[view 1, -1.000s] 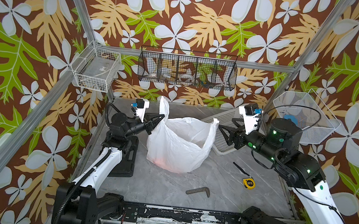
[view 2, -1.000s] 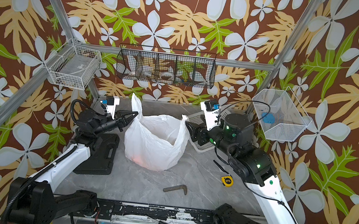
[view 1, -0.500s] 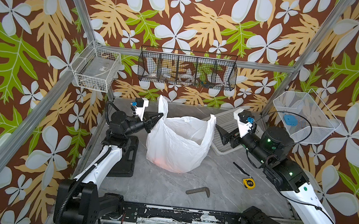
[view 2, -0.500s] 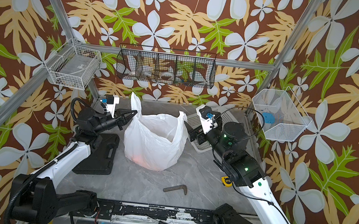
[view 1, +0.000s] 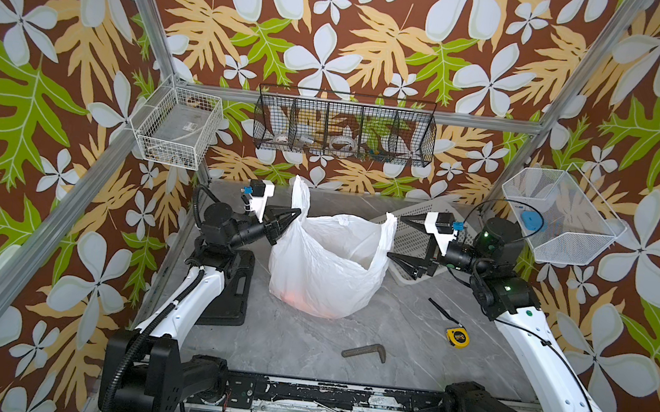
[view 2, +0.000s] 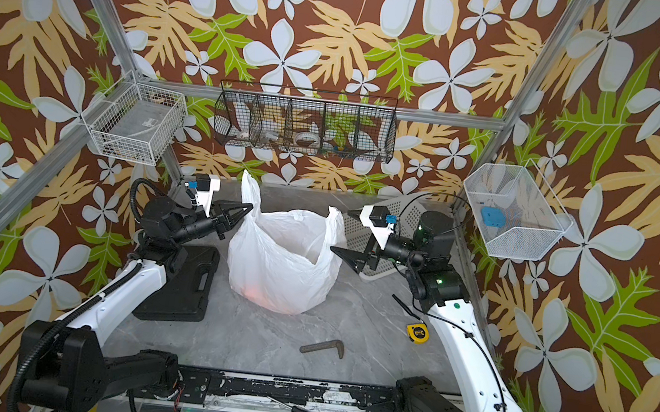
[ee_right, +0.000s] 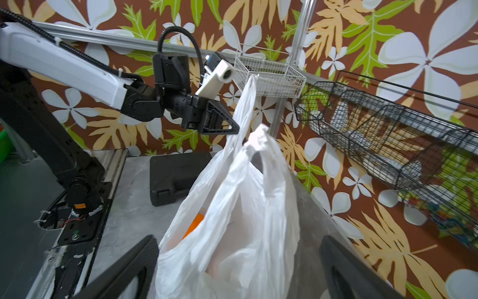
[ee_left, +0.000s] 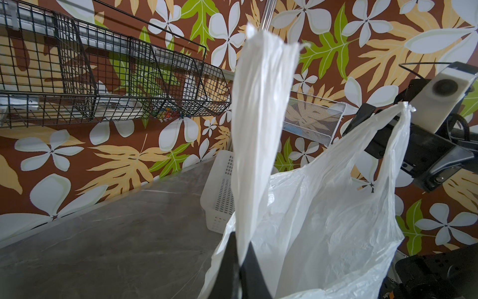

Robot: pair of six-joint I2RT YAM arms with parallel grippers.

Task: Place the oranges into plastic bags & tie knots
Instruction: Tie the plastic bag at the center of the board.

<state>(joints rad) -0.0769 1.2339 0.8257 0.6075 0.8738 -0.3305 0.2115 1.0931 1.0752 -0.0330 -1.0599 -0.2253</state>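
Left fingers (view 1: 283,215) pinch plastic bag (view 1: 321,273) handle; right fingers (view 1: 408,263) spread wide, empty (bag just ahead); perforated basket (view 1: 412,241) behind.

Light was bright and even, falling softly from overhead. The table (view 1: 306,334) carried only faint, soft-edged shadows. The white bag (view 1: 321,273) glowed through without burning out. Both top views were sharp. In the wrist views the wire basket (ee_left: 103,77) bowed toward the edges, and the right gripper (ee_right: 236,248), close to the lens, was blurred.
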